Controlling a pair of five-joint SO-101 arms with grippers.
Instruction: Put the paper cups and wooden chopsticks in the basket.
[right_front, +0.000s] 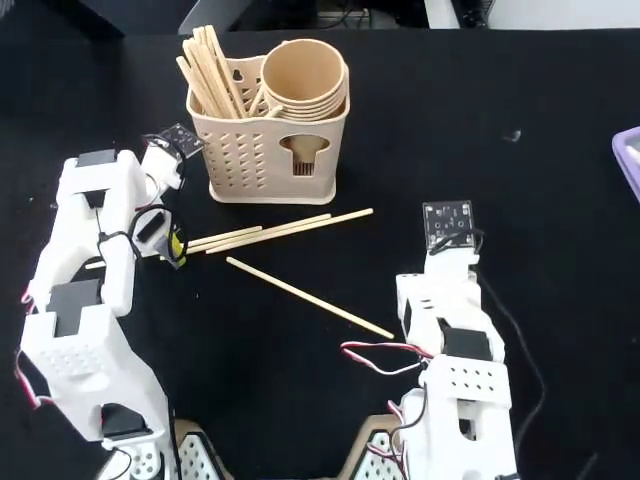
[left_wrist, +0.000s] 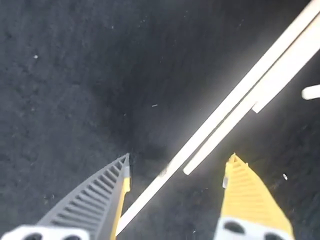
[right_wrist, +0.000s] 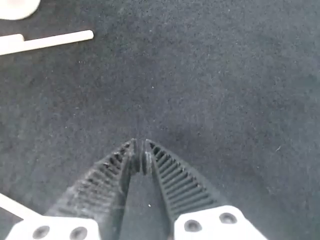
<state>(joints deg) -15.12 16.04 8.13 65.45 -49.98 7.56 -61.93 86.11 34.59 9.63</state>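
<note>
Slim, pale wooden chopsticks (right_front: 300, 227) lie loose on the black matte bench (right_front: 520, 200), at 6 o'clock from the beige perforated plastic basket (right_front: 268, 150) holding nested tan paper cups (right_front: 305, 78). Left claw (left_wrist: 179, 159) open astride two of them; right claw (right_wrist: 140, 145) closed, empty.

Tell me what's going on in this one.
The basket already holds a stack of paper cups and several wooden chopsticks. The left tool is open, straddling loose chopsticks on the black table in front of the basket. Another chopstick lies alone nearer the arms. The right tool is shut over the table, holding nothing.
</note>
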